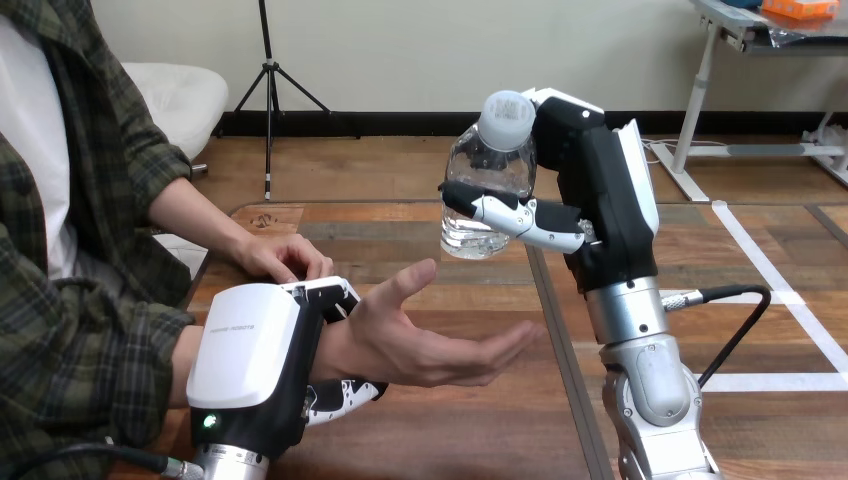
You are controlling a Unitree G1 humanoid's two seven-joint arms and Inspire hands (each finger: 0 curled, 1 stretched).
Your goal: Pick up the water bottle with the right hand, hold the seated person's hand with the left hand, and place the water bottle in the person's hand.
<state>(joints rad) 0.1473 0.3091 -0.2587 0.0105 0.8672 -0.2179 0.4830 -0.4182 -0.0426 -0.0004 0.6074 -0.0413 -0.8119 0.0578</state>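
In right hand (603,190), water bottle (490,168) near-upright (cap up).

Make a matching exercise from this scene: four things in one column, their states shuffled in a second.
1. water bottle
2. left hand
3. person's outstretched hand
4. person's rear hand

a. resting on the table
b. held aloft by the right hand
c. curled round the person's wrist
d. palm up, empty

Pairs: 1-b, 2-c, 3-d, 4-a
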